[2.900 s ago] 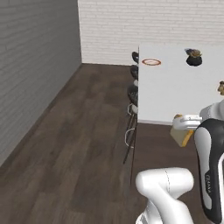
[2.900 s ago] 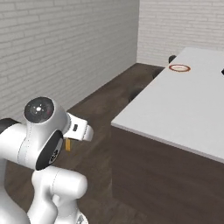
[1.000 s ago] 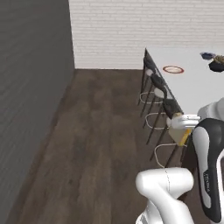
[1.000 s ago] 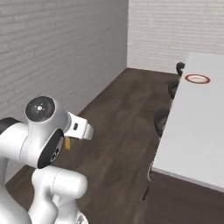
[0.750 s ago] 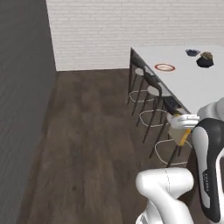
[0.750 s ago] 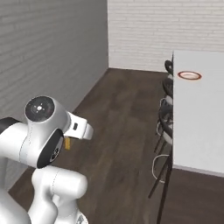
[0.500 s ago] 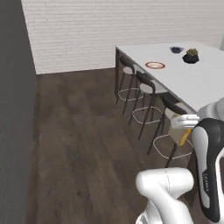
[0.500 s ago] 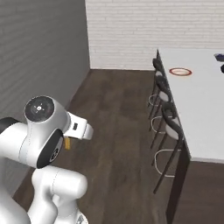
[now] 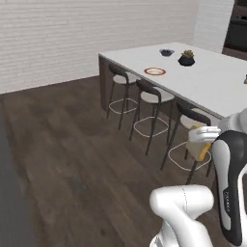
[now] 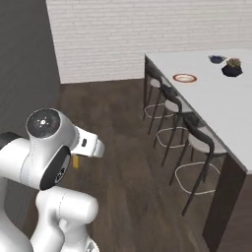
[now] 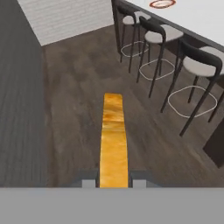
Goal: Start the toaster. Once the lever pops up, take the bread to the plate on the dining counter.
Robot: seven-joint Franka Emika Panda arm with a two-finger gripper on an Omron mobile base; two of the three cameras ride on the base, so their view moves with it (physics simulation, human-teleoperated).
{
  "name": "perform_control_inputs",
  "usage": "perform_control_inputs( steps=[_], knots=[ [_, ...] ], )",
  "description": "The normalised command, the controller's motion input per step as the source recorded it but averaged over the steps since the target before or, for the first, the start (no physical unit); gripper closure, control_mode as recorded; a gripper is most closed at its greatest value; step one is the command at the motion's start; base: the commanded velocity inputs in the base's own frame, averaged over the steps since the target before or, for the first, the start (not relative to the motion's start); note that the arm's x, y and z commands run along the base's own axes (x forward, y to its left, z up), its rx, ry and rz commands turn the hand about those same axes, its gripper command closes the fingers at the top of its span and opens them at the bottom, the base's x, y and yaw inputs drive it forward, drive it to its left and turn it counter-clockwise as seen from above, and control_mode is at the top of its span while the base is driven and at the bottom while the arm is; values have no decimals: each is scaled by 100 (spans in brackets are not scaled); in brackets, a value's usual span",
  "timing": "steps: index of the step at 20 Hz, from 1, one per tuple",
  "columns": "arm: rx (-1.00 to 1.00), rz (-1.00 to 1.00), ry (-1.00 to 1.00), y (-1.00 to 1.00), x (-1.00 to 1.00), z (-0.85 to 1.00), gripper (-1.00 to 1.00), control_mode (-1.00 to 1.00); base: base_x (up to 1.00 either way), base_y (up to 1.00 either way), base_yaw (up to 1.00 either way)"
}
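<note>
Clamped on the bread (image 11: 113,140), the gripper (image 11: 113,183) carries the slice edge-on between its two fingertips (image 11: 90,184), so the hand view looks along the golden crust. The slice's long axis runs straight out from the jaws, its free end pointing away from the hand and down toward the floor (image 11: 78,100). In the left base view the bread (image 9: 202,148) shows as a yellowish piece just beyond the white hand, and in the right base view a small corner of it (image 10: 76,161) peeks out beneath the wrist.

Below and ahead of the gripper lies dark brown wood plank flooring, well apart from the held slice. Off to the gripper's right stand three bar stools (image 11: 197,65) with black frames and pale seats, lined up along the side of the dining counter (image 9: 207,82). That counter is a long white top on dark brown sides, stretching away ahead and to the right of the hand.

On the counter, far beyond the gripper, sits the plate (image 9: 155,71) with its red-orange rim. Farther along the top are a small blue-filled bowl (image 9: 167,52) and a dark pot with a small plant (image 9: 186,58). A white brick wall (image 9: 87,38) closes the room beyond, and a dark grey wall (image 11: 19,100) runs along the gripper's left.
</note>
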Motion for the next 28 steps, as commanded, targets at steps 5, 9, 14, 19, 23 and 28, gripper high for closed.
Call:
perform_control_inputs(
  steps=[5, 9, 14, 19, 23, 28],
  knots=[
    [0, 0, 0, 0, 0, 0, 100, 100, 95, 100, -49],
    [0, 0, 0, 0, 0, 0, 100, 100, 100, 100, -48],
    [0, 0, 0, 0, 0, 0, 100, 100, 100, 96, -51],
    [0, 0, 0, 0, 0, 0, 100, 100, 96, 98, -51],
    [0, 0, 0, 0, 0, 0, 100, 100, 88, 100, -48],
    [0, 0, 0, 0, 0, 0, 100, 100, 75, 100, -45]
  ],
)
